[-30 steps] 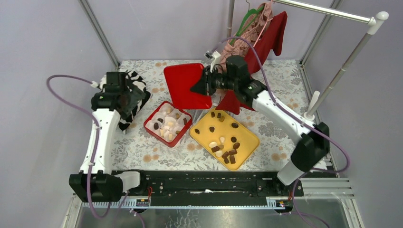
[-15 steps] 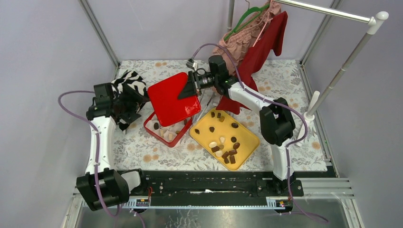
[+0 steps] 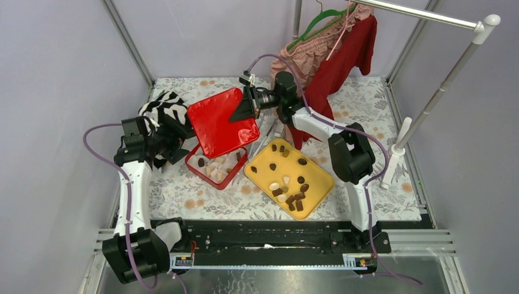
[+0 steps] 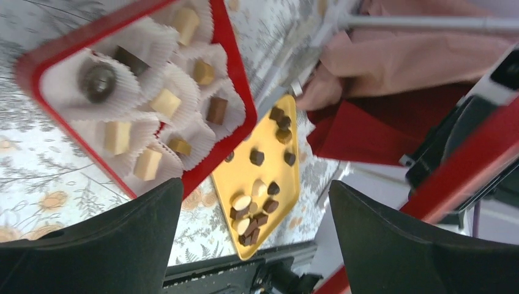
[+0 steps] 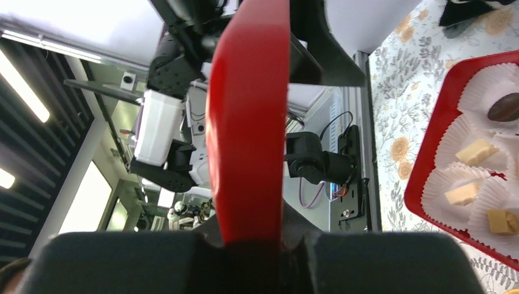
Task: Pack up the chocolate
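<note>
Red lid [image 3: 221, 122] is hanging tilted over the far part of the red box [image 3: 233, 176], and the right tool [image 3: 243, 110] is clamping its right edge between drawn-in fingers; the right wrist view is showing the lid edge-on in that grip. Part of the chocolate [image 3: 212, 166] is sitting in white paper cups [image 4: 153, 49] inside the box, below the lid and the right tool, while more pieces are lying loose on the yellow tray [image 3: 319, 176] just right of the box. The left tool [image 3: 171, 138] is hovering with its fingers spread wide, gripping nothing, just left of the box beside a zebra-striped cloth [image 3: 164, 105]. In its wrist view the boxed pieces are lying ahead of the fingers, apart from them, with the tray pieces beyond. Box and tray are resting on a floral counter [image 3: 183, 196]
</note>
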Controlling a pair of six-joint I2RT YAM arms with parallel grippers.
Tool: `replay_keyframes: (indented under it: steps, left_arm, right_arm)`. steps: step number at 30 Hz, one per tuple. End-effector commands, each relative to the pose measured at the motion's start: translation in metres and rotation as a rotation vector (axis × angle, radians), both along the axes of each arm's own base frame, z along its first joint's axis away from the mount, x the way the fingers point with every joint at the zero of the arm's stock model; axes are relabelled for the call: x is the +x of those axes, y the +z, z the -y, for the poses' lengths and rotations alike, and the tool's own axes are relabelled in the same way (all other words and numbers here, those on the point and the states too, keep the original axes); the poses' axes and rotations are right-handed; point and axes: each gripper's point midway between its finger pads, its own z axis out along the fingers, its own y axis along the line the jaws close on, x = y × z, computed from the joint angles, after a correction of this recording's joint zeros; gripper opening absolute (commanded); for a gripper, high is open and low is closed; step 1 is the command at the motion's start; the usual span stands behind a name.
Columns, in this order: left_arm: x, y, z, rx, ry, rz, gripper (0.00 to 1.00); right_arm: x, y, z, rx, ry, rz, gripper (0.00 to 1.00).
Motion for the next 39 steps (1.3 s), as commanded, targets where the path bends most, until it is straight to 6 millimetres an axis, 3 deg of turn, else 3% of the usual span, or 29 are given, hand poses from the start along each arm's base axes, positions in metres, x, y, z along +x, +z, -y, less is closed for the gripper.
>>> replay_keyframes:
  steps: [1,5,10,17,21,27,33,39]
  left_arm:
    - [0.004,0.002,-0.044,0.121,0.223,-0.078,0.95]
    - [-0.002,-0.010,-0.091,0.206,0.506,-0.214,0.94]
    - [0.010,0.004,-0.125,0.317,0.621,-0.242,0.94]
    - [0.027,0.022,-0.141,0.350,0.663,-0.237,0.97]
    - [0.041,0.028,-0.145,0.377,0.626,-0.223,0.96]
    - [0.061,0.019,-0.155,0.488,0.501,-0.215,0.96]
    - [0.071,0.012,-0.166,0.554,0.459,-0.249,0.96]
    - [0.077,-0.010,-0.147,0.551,0.362,-0.230,0.94]
  right_arm:
    - [-0.007,-0.018,-0.011,-0.059,-0.041,-0.031,0.00]
    - [0.013,-0.030,-0.017,-0.099,-0.210,-0.059,0.00]
    - [0.026,-0.036,-0.021,-0.130,-0.372,-0.100,0.00]
    - [0.015,-0.043,-0.044,-0.253,-0.568,-0.012,0.00]
    - [0.018,-0.044,-0.058,-0.313,-0.709,0.021,0.00]
    - [0.025,-0.061,-0.068,-0.284,-0.925,-0.077,0.00]
    - [0.014,-0.068,-0.082,-0.203,-1.128,-0.103,0.00]
    - [0.004,-0.097,-0.088,-0.163,-1.151,-0.200,0.00]
